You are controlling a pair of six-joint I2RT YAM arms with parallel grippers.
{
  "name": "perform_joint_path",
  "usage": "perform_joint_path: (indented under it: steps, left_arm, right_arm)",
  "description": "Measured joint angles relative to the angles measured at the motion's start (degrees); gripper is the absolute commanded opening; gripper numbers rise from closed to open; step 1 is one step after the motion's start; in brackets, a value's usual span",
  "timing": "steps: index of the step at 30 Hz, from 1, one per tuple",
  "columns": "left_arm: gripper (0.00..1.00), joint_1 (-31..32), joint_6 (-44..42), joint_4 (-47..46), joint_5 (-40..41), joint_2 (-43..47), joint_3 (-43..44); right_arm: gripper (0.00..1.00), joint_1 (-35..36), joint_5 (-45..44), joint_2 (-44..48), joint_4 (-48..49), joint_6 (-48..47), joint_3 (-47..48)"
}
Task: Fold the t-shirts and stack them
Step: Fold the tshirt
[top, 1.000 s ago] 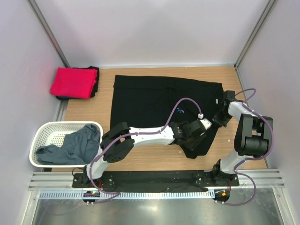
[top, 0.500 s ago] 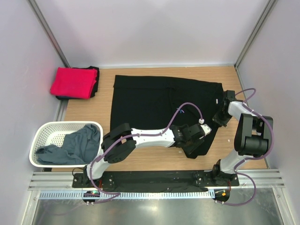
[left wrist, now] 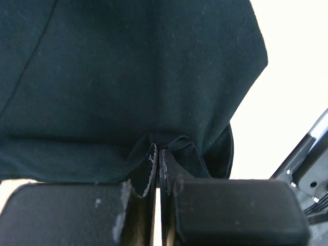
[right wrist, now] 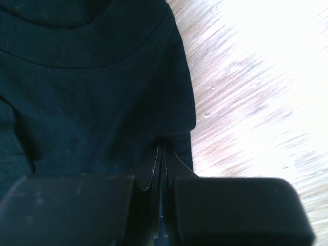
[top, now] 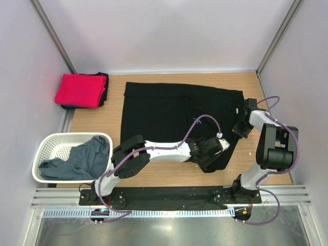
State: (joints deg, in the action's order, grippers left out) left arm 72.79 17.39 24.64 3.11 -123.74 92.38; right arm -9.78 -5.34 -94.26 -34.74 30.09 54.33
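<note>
A large black t-shirt (top: 169,110) lies spread across the wooden table, its small light-blue mark (top: 197,121) partly under a cable. My left gripper (top: 211,152) is shut on a pinch of the shirt's near right part; the left wrist view shows the cloth (left wrist: 128,77) bunched between the closed fingers (left wrist: 151,164). My right gripper (top: 241,127) is shut on the shirt's right edge beside the collar seam (right wrist: 92,61). A folded red t-shirt (top: 79,89) sits at the back left on dark cloth. A grey-blue t-shirt (top: 82,159) lies crumpled in the basket.
The white lattice basket (top: 51,146) stands at the near left, over the table's left edge. Bare wood (top: 97,123) lies left of the black shirt and along the right side (right wrist: 256,102). Walls and metal posts (top: 51,36) enclose the table.
My left gripper has moved a little toward the near edge and left, coming down and shutting on the black shirt's near right part. The right gripper has stayed put.
</note>
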Motion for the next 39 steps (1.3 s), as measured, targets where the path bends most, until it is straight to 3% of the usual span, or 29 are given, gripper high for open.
perform_joint_path:
  steps: [4,14,23,26,28,29,30,32,36,39]
  left_arm:
    - [0.0,0.0,-0.2,0.4,-0.4,3.5,-3.9]
    - [0.0,0.0,0.0,1.5,-1.4,23.3,-20.3]
    - [0.0,0.0,0.2,-1.1,-0.5,22.3,-27.5]
    - [0.1,0.0,0.2,-1.6,-0.3,21.0,-27.5]
    - [0.34,0.0,0.2,-0.7,-0.8,20.9,-27.5]
    - [0.42,0.0,0.4,0.0,-1.0,20.9,-27.4]
    - [0.58,0.0,0.6,0.4,-1.2,21.0,-27.3]
    - [0.68,0.0,1.1,1.7,-1.3,21.3,-26.6]
    - [0.74,-0.9,2.4,5.3,-0.5,22.6,-21.9]
    - [0.75,-3.6,5.2,7.5,0.8,23.5,-16.0]
  right_arm:
    - [0.03,-0.1,0.0,-0.6,-0.5,0.0,0.7]
    - [0.02,-0.2,0.0,-1.9,-0.8,0.0,2.2]
    - [0.02,-0.2,0.2,-2.0,-1.1,0.0,2.4]
    - [0.03,-0.2,0.2,-2.0,-1.3,-0.1,2.5]
    - [0.11,-0.2,0.2,-2.0,-1.7,-0.2,2.7]
    - [0.21,-0.2,0.2,-2.0,-1.8,-0.3,2.8]
    - [0.28,-0.2,0.2,-1.8,-2.4,-0.3,2.9]
    - [0.47,-0.4,0.2,-0.9,-4.1,-0.7,3.2]
    - [0.65,-0.5,0.5,4.8,-9.5,-1.7,6.3]
    - [0.69,-0.5,0.6,10.7,-12.5,-2.3,11.4]
